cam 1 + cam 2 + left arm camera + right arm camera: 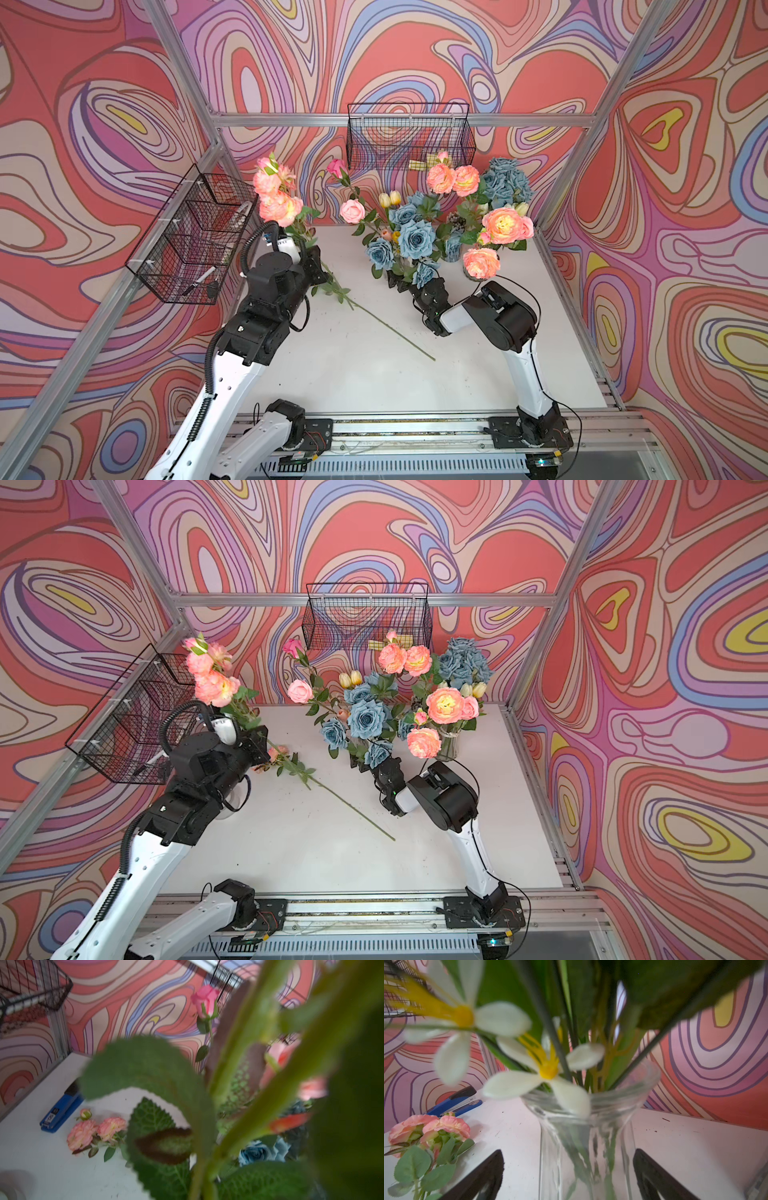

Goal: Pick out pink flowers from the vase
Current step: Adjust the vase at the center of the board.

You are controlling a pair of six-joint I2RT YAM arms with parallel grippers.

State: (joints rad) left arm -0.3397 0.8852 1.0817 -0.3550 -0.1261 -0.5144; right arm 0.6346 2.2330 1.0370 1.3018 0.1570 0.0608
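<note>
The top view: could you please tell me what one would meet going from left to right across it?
Side wire basket → held pink flowers → magenta rosebud → front blue roses → yellow-centred pink peony.

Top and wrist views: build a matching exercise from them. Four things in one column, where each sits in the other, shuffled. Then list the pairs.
1. glass vase
2. raised pink flowers
3. loose pink stem
4. wire baskets

A. lying on the table
B. hung on the walls
C. gripped by the shut left end effector
D. between the open right end effector's jaws

Pairs: 1-D, 2-C, 3-A, 4-B
</note>
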